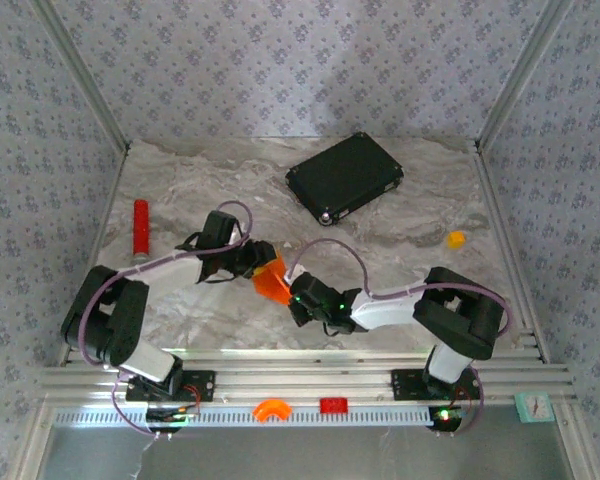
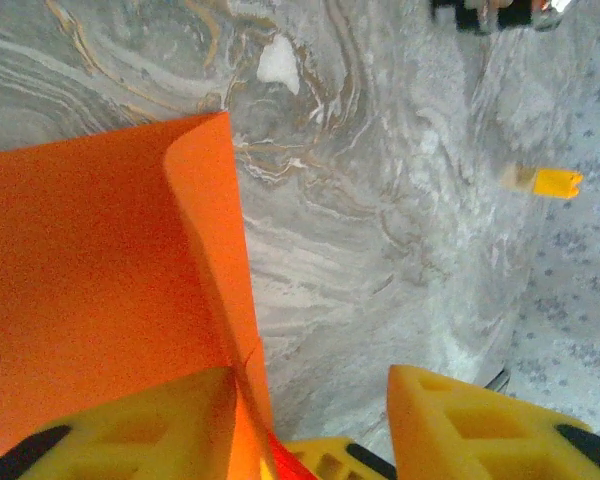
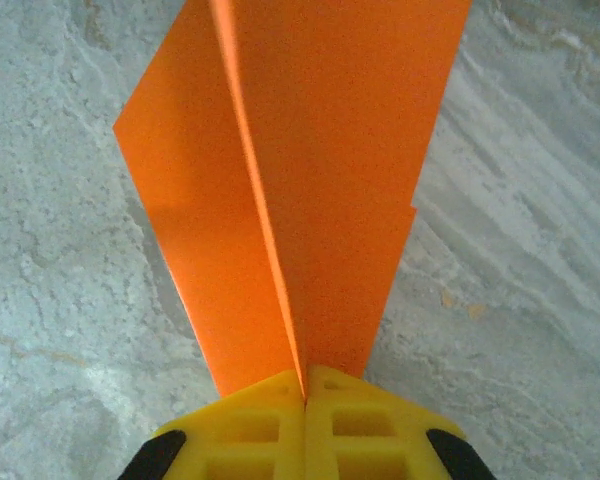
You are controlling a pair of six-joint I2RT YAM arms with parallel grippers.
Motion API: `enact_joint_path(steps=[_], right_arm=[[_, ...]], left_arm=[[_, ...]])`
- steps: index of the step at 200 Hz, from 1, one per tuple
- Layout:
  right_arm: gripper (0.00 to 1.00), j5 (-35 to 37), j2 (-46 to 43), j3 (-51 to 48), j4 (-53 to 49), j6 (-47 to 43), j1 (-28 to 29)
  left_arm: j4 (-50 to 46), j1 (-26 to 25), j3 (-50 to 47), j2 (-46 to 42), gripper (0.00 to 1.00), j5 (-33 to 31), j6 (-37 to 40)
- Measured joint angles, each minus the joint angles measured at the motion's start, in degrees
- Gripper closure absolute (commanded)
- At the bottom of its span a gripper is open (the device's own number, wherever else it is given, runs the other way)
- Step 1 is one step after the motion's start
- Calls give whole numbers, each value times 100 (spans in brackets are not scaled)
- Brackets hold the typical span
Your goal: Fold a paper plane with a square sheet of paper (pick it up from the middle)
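Far left: you have a red cylinder [image 1: 140,227] lying on the worktop [image 1: 200,190], well apart from both arms.
Left arm: your left tool [image 1: 252,262] [image 2: 310,385] reaches in toward the middle with its yellow fingers [image 2: 470,425] spread, and bare worktop shows in the gap between them. The sheet of paper [image 1: 270,283] [image 2: 100,260] [image 3: 320,150] runs along one finger while the other finger stands clear of it, so nothing is pinched here.
Middle: the sheet of paper is bright orange and folded. It sits between your two tools near the front of the worktop, raised up rather than lying flat. From the left wrist you see a broad orange face with one flap curling over beside it.
Right arm: your right tool [image 1: 296,296] [image 3: 305,385] has its fingers pressed together on the sheet's crease, pinching it. From that grip the two halves fan away in a V above the worktop.
Back, right of centre: a black case [image 1: 345,178] lies flat on the worktop, well apart from the paper.
Far right: a small yellow lump [image 1: 456,239] [image 2: 555,182] rests near the worktop's right edge.
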Motion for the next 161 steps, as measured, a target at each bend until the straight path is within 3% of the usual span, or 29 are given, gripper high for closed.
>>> enact_joint_path(steps=[56, 132, 161], right_arm=[[100, -1010, 186, -308, 1014, 706, -485], [100, -1307, 743, 208, 1211, 1027, -487], [100, -1259, 743, 304, 1027, 1062, -459]], left_arm=[[-297, 297, -122, -960, 43, -496, 24], [-529, 409, -481, -1051, 43, -586, 22], [-525, 409, -483, -1051, 51, -581, 15]])
